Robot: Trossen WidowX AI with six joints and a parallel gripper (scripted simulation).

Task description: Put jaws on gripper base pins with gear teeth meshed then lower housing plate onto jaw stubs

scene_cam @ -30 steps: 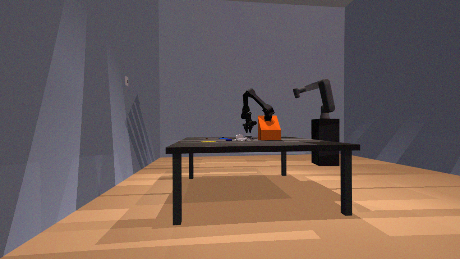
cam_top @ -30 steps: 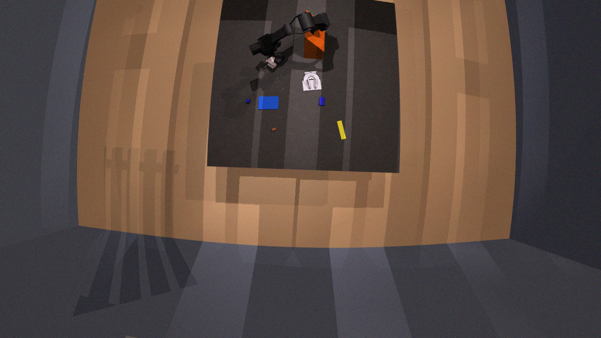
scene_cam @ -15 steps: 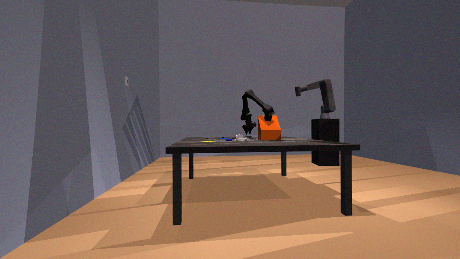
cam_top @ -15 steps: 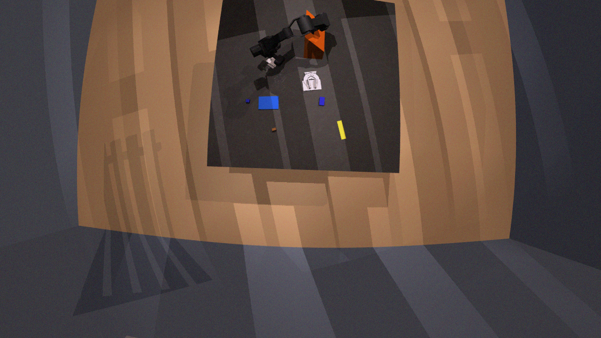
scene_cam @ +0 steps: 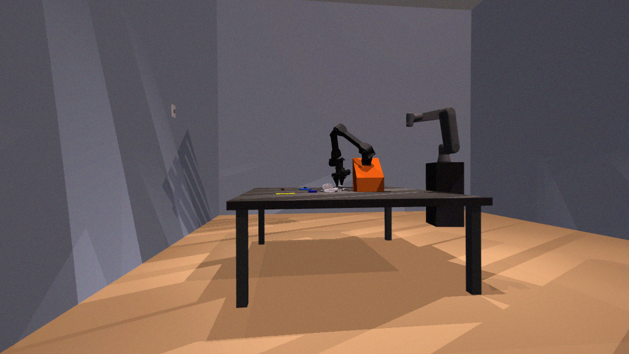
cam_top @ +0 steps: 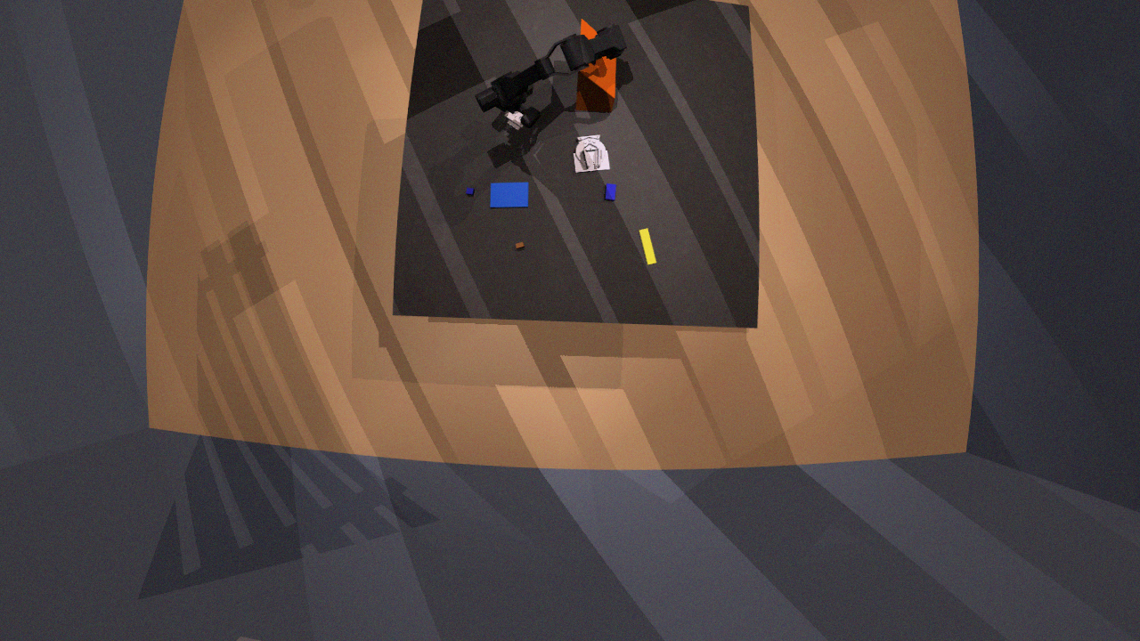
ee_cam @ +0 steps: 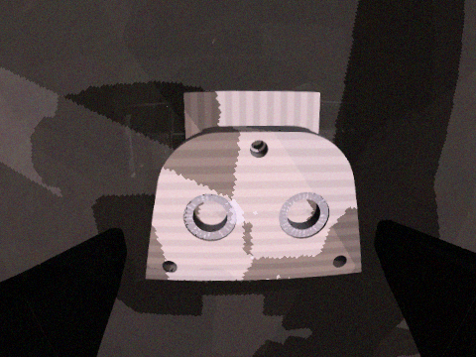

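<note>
The white housing plate (ee_cam: 278, 174) (cam_top: 511, 119) lies on the table with its two ringed holes facing up; a ribbed white block shows along its far edge in the wrist view. My gripper (ee_cam: 254, 240) (scene_cam: 339, 184) is open, low over the plate, with one black finger on each side of it and a gap at both sides. Nothing is held. The white gripper base (cam_top: 603, 165) sits apart from the plate, to its right in the top view. Two jaws (cam_top: 590, 154) appear on the base, too small there to tell whether their teeth mesh. The base is outside the wrist view.
The orange block (cam_top: 598, 79) (scene_cam: 368, 184) stands behind the base, by the arm. A blue rectangle (cam_top: 508, 194), a small dark blue piece (cam_top: 470, 190), a blue block (cam_top: 610, 191), a brown piece (cam_top: 519, 245) and a yellow strip (cam_top: 647, 246) lie on the dark table (cam_top: 557, 295).
</note>
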